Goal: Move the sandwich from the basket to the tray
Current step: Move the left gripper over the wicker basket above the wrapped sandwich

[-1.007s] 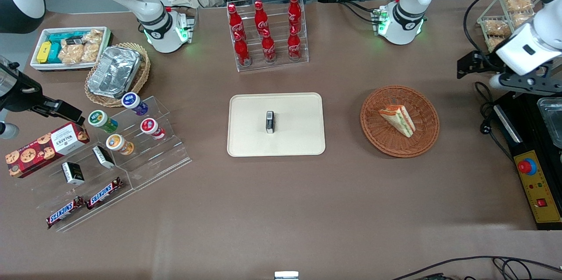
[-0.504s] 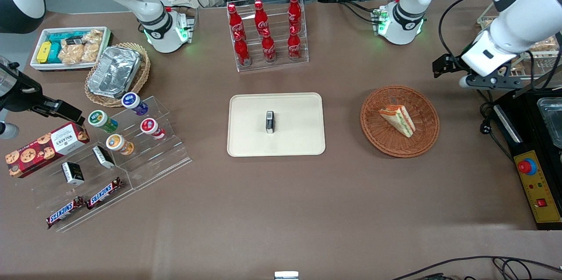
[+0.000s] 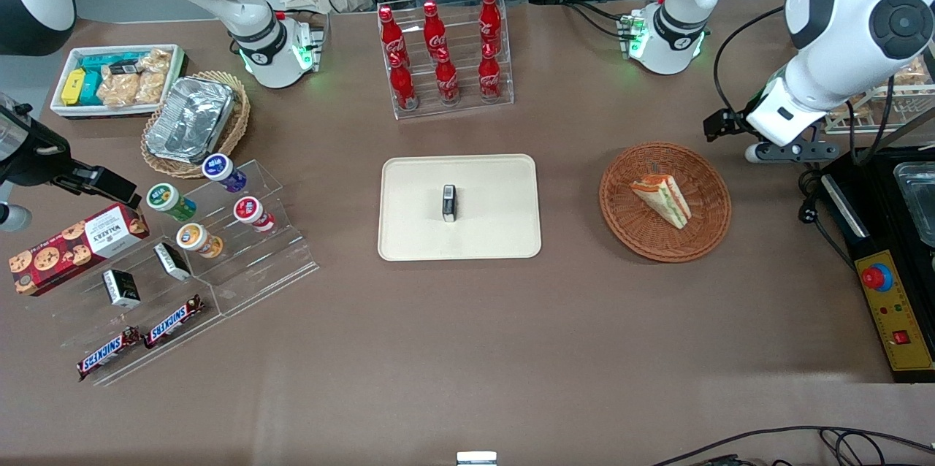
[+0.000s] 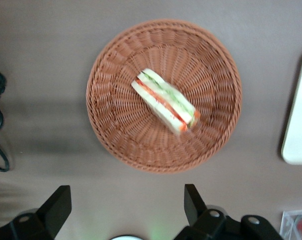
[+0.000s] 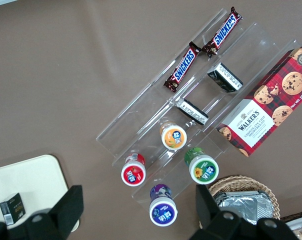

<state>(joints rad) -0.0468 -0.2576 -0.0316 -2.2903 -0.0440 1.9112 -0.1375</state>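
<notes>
The sandwich (image 3: 662, 199) lies in the reddish-brown wicker basket (image 3: 701, 236), a pale wedge with red, orange and green layers. It also shows in the left wrist view (image 4: 166, 100), in the middle of the basket (image 4: 106, 125). The cream tray (image 3: 489, 232) sits beside the basket, toward the parked arm's end; its edge shows in the left wrist view (image 4: 298, 120). My left gripper (image 3: 792, 152) hangs above the table just outside the basket's rim, toward the working arm's end. It is open and empty (image 4: 125, 202), with its fingers (image 4: 193, 200) wide apart.
A small black box (image 3: 449, 203) stands on the tray. A clear rack of red bottles (image 3: 445, 57) is farther from the front camera than the tray. A black control box (image 3: 887, 291) and cables (image 3: 807, 188) lie at the working arm's end.
The left arm has swung in from the working arm's end of the table toward the basket. The sandwich, basket and tray have not moved.
</notes>
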